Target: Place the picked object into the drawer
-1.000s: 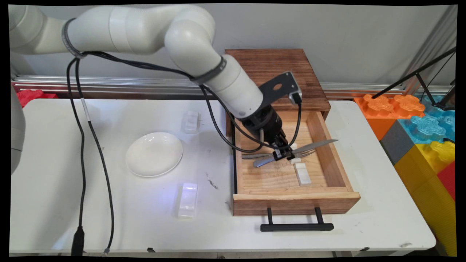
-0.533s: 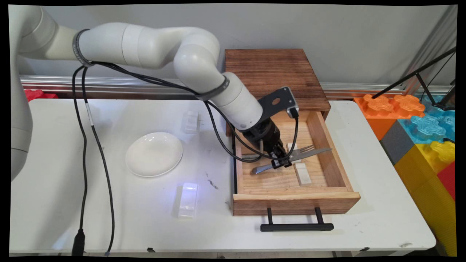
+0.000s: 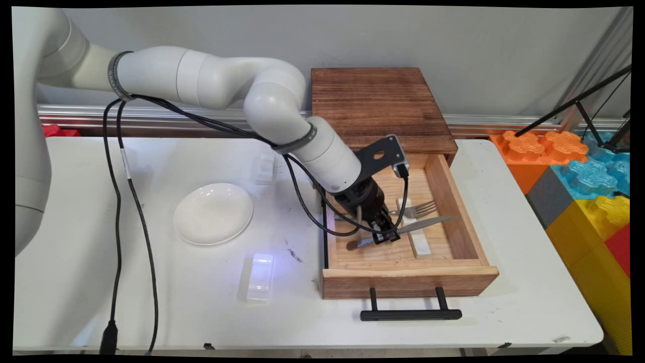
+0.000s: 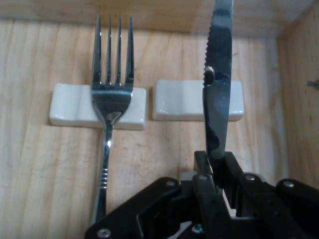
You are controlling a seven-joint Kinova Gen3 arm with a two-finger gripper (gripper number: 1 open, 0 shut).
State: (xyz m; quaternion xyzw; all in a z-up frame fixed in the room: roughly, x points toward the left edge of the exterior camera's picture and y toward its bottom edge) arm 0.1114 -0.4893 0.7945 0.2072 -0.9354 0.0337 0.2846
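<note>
Lowered toward white ceramic rest (image 4: 198,99) — end effector (image 4: 215,172) gripping serrated steel knife (image 4: 218,94).

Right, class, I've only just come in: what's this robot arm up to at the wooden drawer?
The black two-finger gripper is shut on a silver serrated knife, holding it inside the open wooden drawer. The blade lies over a small white ceramic rest, though contact cannot be told. Beside it, a silver fork lies on a second white rest. A white plate sits on the white table.

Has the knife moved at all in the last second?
Yes. The knife, held by the gripper, has moved toward the drawer's front wall, now over the nearer white rest.
</note>
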